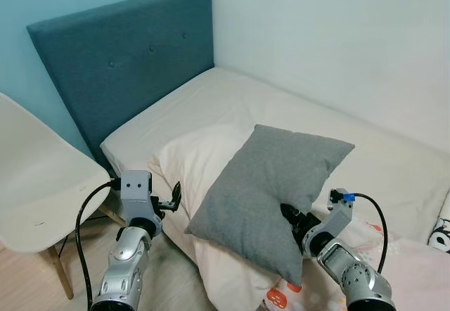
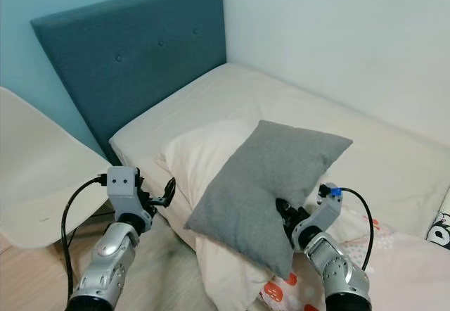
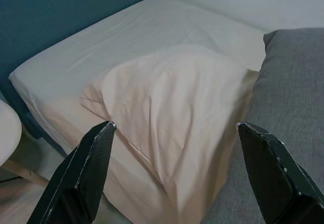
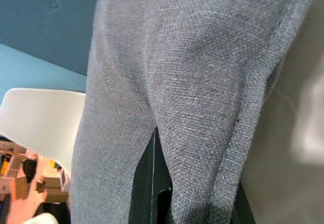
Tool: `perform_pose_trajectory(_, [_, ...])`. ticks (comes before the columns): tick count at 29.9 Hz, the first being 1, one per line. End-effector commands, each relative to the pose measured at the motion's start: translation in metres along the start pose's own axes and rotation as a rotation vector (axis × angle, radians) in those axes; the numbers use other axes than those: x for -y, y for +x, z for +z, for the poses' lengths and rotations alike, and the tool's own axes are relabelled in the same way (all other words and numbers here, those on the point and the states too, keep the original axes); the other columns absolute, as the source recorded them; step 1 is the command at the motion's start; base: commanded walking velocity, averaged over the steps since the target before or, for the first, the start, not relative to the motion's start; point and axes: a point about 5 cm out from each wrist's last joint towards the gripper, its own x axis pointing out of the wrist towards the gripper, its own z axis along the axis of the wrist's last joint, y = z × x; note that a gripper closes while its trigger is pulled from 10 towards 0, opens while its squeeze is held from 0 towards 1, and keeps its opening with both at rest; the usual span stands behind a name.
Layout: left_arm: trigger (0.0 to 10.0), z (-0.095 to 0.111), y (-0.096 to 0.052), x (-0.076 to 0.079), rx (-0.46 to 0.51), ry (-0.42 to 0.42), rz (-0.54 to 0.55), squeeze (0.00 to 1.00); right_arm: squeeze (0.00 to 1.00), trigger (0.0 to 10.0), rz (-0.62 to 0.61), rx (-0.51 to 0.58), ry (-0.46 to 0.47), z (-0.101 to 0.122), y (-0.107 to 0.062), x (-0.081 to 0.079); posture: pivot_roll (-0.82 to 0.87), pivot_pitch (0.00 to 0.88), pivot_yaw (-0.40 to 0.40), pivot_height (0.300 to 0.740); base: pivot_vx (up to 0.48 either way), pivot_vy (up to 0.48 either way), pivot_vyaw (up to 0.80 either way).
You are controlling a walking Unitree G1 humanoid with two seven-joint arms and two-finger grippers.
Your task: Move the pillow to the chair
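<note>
The grey pillow (image 1: 271, 195) is held tilted above the bed (image 1: 295, 107), partly over a cream blanket (image 1: 193, 156) that sits between it and the blue headboard (image 1: 123, 58). The right gripper (image 1: 290, 218) is at the near edge of the grey pillow, and its black fingers are closed on a fold of the grey fabric; in the right wrist view the fabric is bunched and creased where the fingers pinch it. The left gripper (image 3: 174, 133) is just beside the near corner of the cream blanket, on the side of the grey pillow toward the chair, and its fingers (image 3: 83, 173) are spread wide apart with nothing between them. The white chair (image 1: 35, 184) stands on the floor beside the bed, on the headboard end, apart from the grey pillow. A patterned blanket (image 1: 415, 269) lies on the bed on the far side of the grey pillow from the chair.
</note>
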Motion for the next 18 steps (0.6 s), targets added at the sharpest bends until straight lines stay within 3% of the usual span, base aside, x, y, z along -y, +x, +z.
perform_pose_trajectory(1, [10.0,0.0,0.001,-0.006,-0.003,0.032,0.03,0.0,0.0,0.0,0.079,0.074,-0.045,0.009,0.0,-0.01,-0.03,0.049,0.018,0.74,0.0,0.0,0.0])
perform_pose_trajectory(4, [10.0,0.002,0.003,-0.009,0.003,0.047,0.064,0.0,0.0,0.0,0.179,0.161,-0.106,0.025,-0.001,-0.026,-0.03,0.052,0.02,0.74,0.0,0.0,0.63])
perform_pose_trajectory(5, [10.0,0.004,0.004,-0.011,0.005,0.052,0.081,0.0,0.0,0.0,0.245,0.212,-0.1,0.035,-0.002,-0.038,-0.03,0.053,0.022,0.74,0.0,0.0,0.8])
perform_pose_trajectory(6, [10.0,0.004,0.004,-0.011,0.005,0.052,0.081,0.0,0.0,0.0,0.245,0.212,-0.1,0.035,-0.002,-0.038,-0.03,0.053,0.022,0.74,0.0,0.0,0.8])
perform_pose_trajectory(9, [10.0,0.005,0.005,-0.019,0.003,0.034,0.142,0.0,0.0,0.0,0.456,0.346,-0.142,0.067,-0.008,-0.08,-0.03,0.054,0.022,0.74,0.0,0.0,0.8])
perform_pose_trajectory(11, [10.0,0.005,0.005,-0.02,0.003,0.03,0.153,0.0,0.0,0.0,0.498,0.361,-0.161,0.072,-0.01,-0.089,-0.02,0.054,0.022,0.74,0.0,0.0,0.8])
perform_pose_trajectory(13, [10.0,0.004,0.005,-0.023,-0.01,0.018,0.181,0.0,0.0,0.0,0.645,0.353,-0.245,0.074,-0.015,-0.119,-0.02,0.054,0.017,0.74,0.0,0.0,0.79])
perform_pose_trajectory(15, [10.0,0.003,0.005,-0.024,-0.016,0.026,0.191,0.0,0.0,0.0,0.737,0.314,-0.331,0.068,-0.018,-0.137,-0.02,0.053,0.015,0.74,0.0,0.0,0.79])
perform_pose_trajectory(18, [10.0,0.002,0.005,-0.024,-0.018,0.041,0.194,0.0,0.0,0.0,0.756,0.272,-0.396,0.06,-0.017,-0.141,-0.02,0.053,0.013,0.74,0.0,0.0,0.79])
